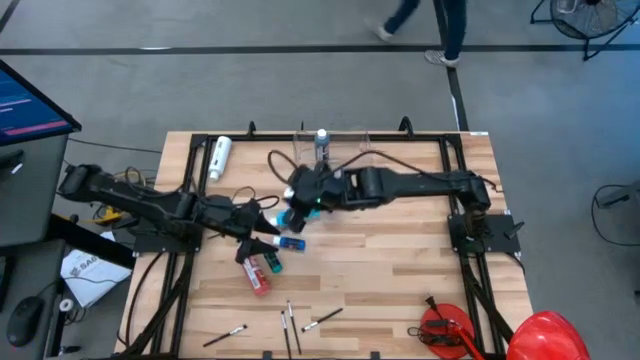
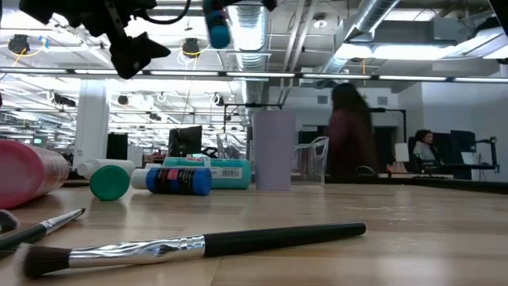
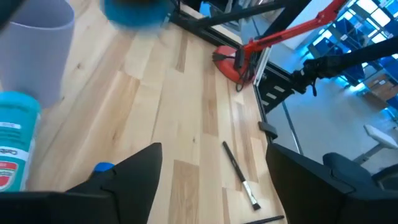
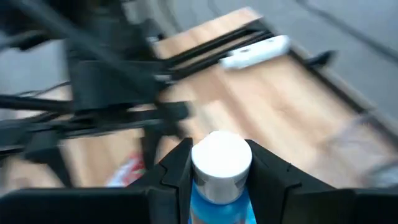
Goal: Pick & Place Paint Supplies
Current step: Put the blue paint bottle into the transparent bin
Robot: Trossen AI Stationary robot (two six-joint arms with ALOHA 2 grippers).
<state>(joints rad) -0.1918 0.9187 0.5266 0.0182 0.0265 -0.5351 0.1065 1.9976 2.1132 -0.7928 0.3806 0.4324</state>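
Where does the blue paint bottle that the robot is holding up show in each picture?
High view: blue paint bottle at table centre, in the right pincer.
Low view: blurred blue shape at the top edge, left of centre.
Left wrist view: blurred blue patch at the top edge.
Right wrist view: bottom centre, white cap up, between the fingers.
Shared landmark: the lilac cup, seen in the low and left wrist views.

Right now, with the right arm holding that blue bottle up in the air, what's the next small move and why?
Probably carry it toward the clear tub at the table's far edge. The right gripper is shut on a white-capped blue bottle, lifted off the table. The left gripper is open and empty over the bottles lying below.
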